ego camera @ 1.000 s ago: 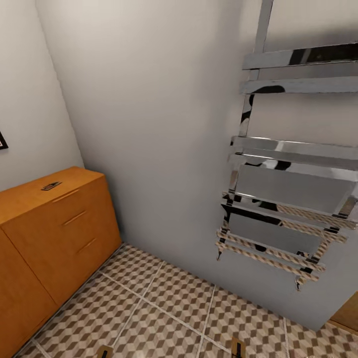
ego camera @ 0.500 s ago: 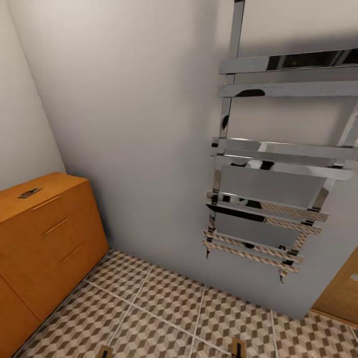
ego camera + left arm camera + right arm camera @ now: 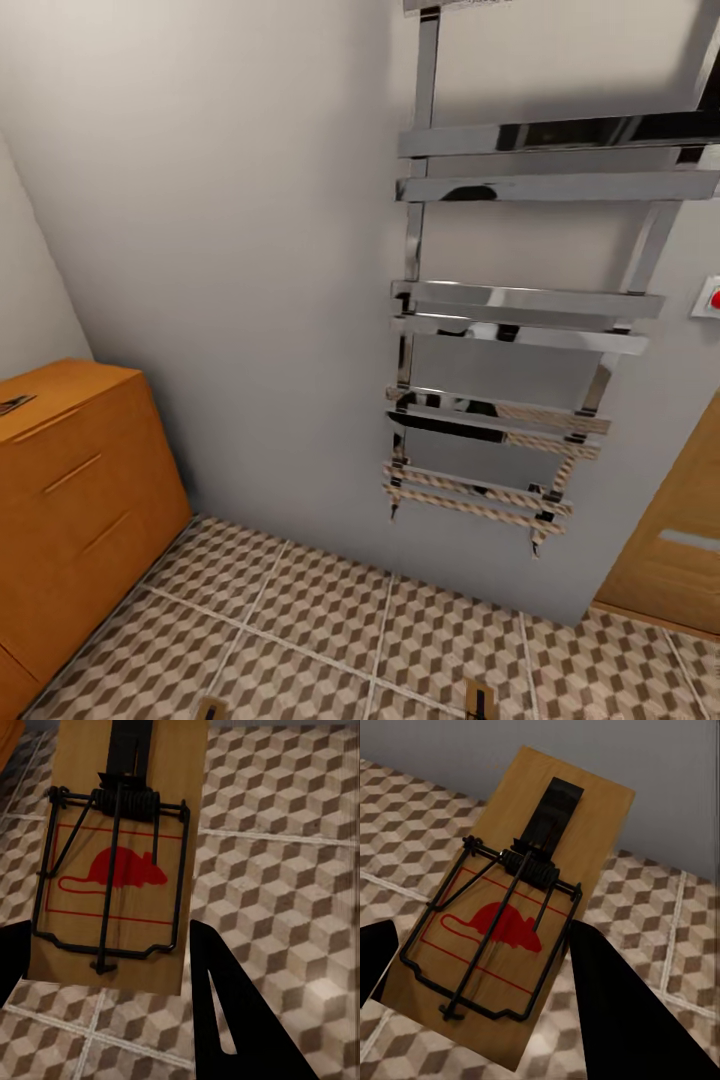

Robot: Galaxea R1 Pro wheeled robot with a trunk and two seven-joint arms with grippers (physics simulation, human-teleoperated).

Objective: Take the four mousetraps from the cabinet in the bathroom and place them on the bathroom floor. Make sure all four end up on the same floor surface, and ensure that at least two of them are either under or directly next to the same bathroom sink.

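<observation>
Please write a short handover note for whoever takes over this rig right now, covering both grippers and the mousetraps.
Left gripper: shut on a mousetrap, held above the bathroom floor.
Right gripper: shut on a second mousetrap, also above the tiles.
The cabinet stands at the head view's left, with a chrome towel rail on the wall ahead.
Done: two traps picked up.
Left: set both down by the sink, then fetch the other two.

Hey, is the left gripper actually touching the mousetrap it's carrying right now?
Touching. In the left wrist view, the mousetrap sits between the left gripper's dark fingers, whose inner edges meet the board's sides, above the bathroom floor.
</observation>
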